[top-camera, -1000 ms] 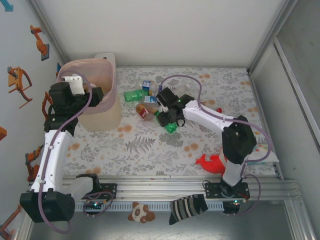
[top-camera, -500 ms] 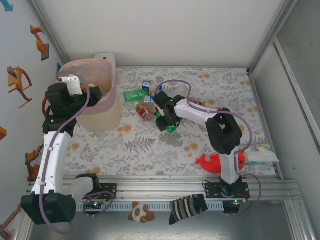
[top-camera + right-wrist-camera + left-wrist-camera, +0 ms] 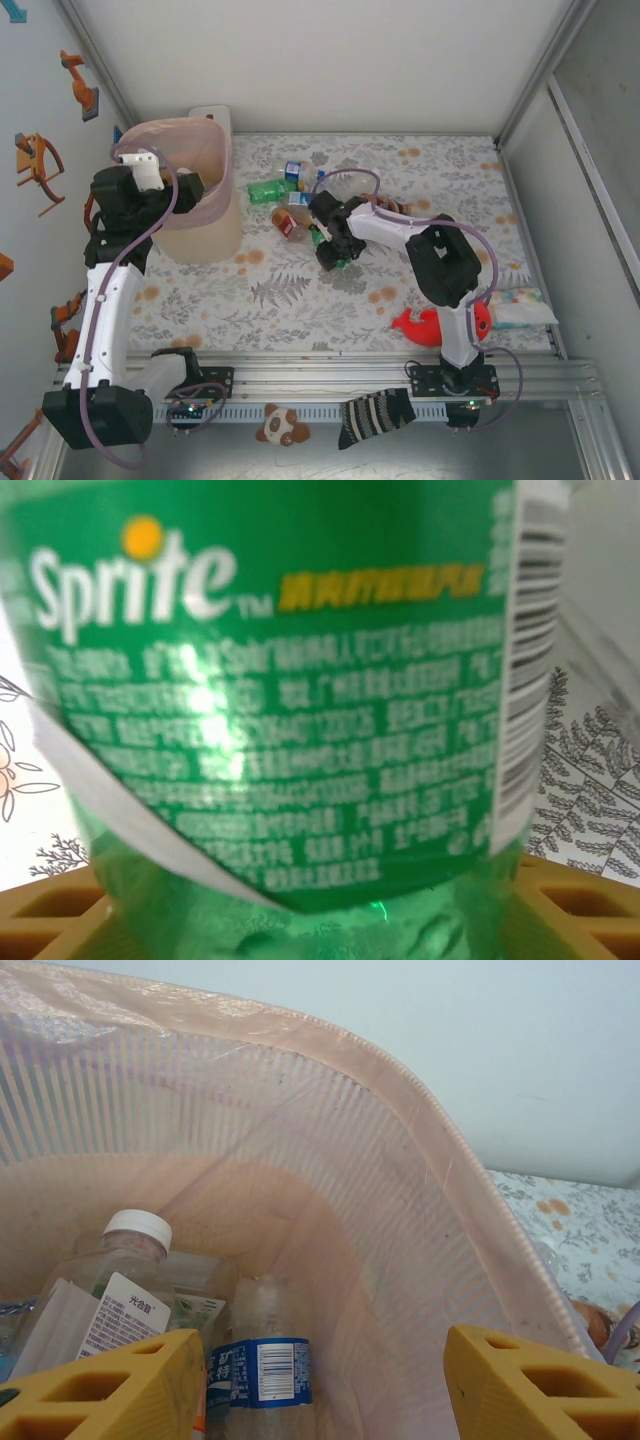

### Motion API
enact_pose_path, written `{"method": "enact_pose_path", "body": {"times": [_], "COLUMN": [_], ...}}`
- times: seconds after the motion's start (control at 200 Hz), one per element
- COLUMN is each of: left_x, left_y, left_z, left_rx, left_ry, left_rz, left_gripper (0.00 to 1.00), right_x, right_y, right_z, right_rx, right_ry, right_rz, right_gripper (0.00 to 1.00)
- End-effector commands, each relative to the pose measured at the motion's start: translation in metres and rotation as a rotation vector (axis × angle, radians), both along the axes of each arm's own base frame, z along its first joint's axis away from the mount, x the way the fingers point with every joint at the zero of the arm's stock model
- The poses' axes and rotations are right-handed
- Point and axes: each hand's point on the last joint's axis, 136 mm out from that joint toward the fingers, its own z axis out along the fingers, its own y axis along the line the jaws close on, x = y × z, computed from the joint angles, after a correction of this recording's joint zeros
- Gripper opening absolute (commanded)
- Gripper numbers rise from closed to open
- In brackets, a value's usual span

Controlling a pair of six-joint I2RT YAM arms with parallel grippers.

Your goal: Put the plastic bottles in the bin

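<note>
The right gripper (image 3: 334, 250), at the middle of the top view, has one yellow finger (image 3: 50, 920) on each side of a green Sprite bottle (image 3: 280, 700). Whether the fingers press it I cannot tell. In my judgement it should close on the labelled body, lift straight up, then swing to the bin (image 3: 213, 133) at upper left. The left gripper (image 3: 320, 1385) hangs spread and empty over that bin. The left wrist view adds a white-capped bottle (image 3: 133, 1250) and a blue-labelled bottle (image 3: 262, 1370) inside. The top view adds a second green bottle (image 3: 266, 188) on the floral table (image 3: 300, 300).

White back wall (image 3: 320, 60), floral tablecloth (image 3: 300, 300), aluminium rail (image 3: 330, 372)
</note>
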Motion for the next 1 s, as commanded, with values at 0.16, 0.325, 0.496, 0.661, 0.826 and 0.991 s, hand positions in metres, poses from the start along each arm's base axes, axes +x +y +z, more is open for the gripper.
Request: {"method": "enact_pose_path", "body": {"times": [0.16,0.325,0.496,0.661,0.826,0.991], "left_x": [-0.002,-0.003,-0.004,-0.006,-0.023,-0.039], "left_y": [0.000,0.001,0.000,-0.006,-0.011,-0.030], "left_z": [0.004,0.005,0.010,0.018,0.057,0.093], "left_rx": [-0.025,-0.024,-0.029,-0.017,0.004,-0.052], "left_ry": [-0.016,-0.022,-0.041,-0.065,-0.177,-0.240], "left_rz": [-0.001,0.001,-0.005,-0.044,-0.069,-0.164], "left_gripper": [0.64,0.64,0.64,0.64,0.68,0.71], "right_x": [-0.007,-0.009,-0.019,-0.030,-0.039,-0.046], "right_y": [-0.008,-0.010,-0.013,-0.015,-0.013,0.000], "right_z": [0.005,0.016,0.033,0.058,0.093,0.140], "right_rx": [-0.006,0.010,0.045,0.116,0.231,0.409], "right_ry": [0.017,0.009,0.003,-0.022,-0.076,-0.145], "right_rz": [-0.011,-0.019,-0.038,-0.062,-0.083,-0.052], "right_gripper": [0.63,0.58,0.54,0.52,0.51,0.50]}}
